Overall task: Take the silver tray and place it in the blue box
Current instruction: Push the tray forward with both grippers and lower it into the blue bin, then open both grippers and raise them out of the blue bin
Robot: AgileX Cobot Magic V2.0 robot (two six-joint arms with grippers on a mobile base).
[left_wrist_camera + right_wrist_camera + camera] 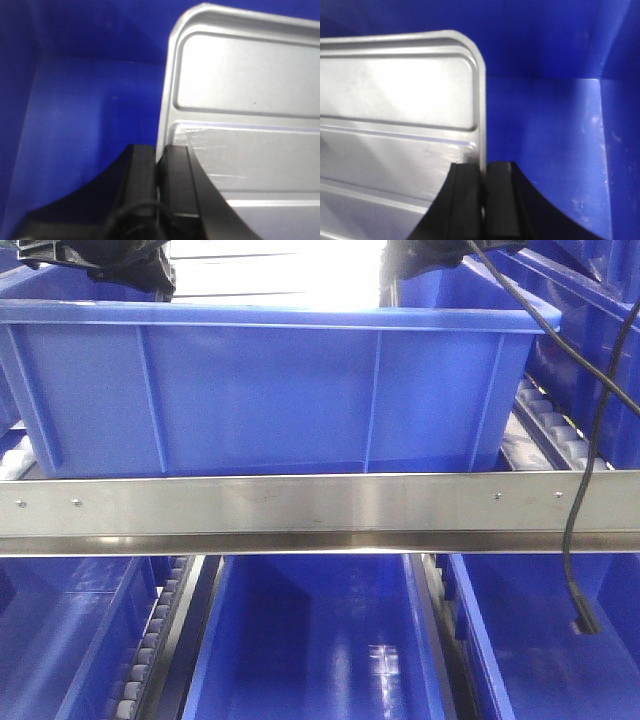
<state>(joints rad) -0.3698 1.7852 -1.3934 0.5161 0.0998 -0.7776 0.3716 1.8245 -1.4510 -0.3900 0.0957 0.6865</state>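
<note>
Your left tool (161,165) is clamped on the left rim of the silver tray (245,100); your right tool (482,172) is clamped on its right rim. In both wrist views the tray sits inside the blue box (260,390), with blue floor and walls showing past its rounded corners. Can't tell whether it touches the floor. From the front you see the box on the roller rack behind a steel rail (300,505), narrower blue bins (310,640) below, and a black cable (580,490) hanging at right.
</note>
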